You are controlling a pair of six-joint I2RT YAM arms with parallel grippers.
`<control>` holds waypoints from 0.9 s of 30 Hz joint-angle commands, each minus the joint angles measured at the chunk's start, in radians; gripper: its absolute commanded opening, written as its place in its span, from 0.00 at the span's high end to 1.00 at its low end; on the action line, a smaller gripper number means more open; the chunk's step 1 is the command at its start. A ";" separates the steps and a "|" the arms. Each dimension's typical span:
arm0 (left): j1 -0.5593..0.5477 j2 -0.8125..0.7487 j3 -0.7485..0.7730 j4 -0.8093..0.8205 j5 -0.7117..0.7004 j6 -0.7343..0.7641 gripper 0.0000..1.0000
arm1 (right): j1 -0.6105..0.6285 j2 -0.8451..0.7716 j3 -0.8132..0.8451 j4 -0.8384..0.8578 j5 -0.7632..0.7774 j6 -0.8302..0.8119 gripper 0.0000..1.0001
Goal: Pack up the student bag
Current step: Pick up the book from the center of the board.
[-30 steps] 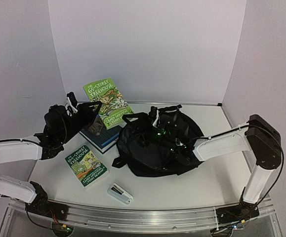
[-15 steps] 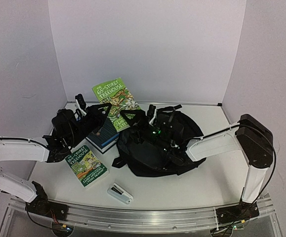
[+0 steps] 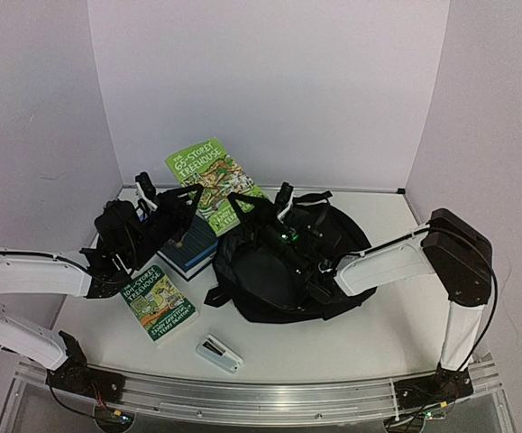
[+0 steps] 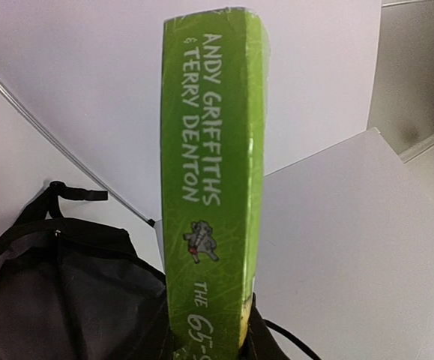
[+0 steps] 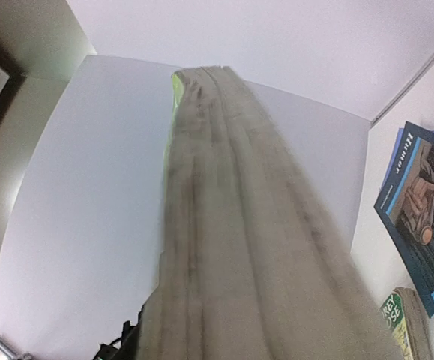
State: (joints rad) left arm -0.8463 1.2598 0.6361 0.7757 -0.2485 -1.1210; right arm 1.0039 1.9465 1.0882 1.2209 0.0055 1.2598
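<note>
The student bag, large, soft and black, lies at the table's middle; its fabric also shows in the left wrist view. A green "65-Storey Treehouse" book is held tilted in the air over the bag's left edge. My left gripper is shut on the book's left edge. In the left wrist view the green spine rises from between that gripper's fingers. My right gripper is at the book's lower right edge. The book's page edge fills the right wrist view and hides that gripper's fingers.
A dark blue book lies left of the bag, also seen as the blue book in the right wrist view. A second green book lies nearer the front. A small white stapler-like thing sits near the front edge. White walls close in the back.
My left arm carried the green book up and right, toward the bag. My right gripper rose from the bag to the book's edge.
</note>
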 commanded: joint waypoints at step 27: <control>0.301 -0.080 0.468 -1.132 0.842 0.590 0.00 | -0.263 -0.583 0.010 -0.915 -0.492 -0.505 1.00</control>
State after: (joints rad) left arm -0.5488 1.1465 1.0367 -0.2905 0.4667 -0.6327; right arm 0.7292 1.4441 1.0168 0.3721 -0.3286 0.8310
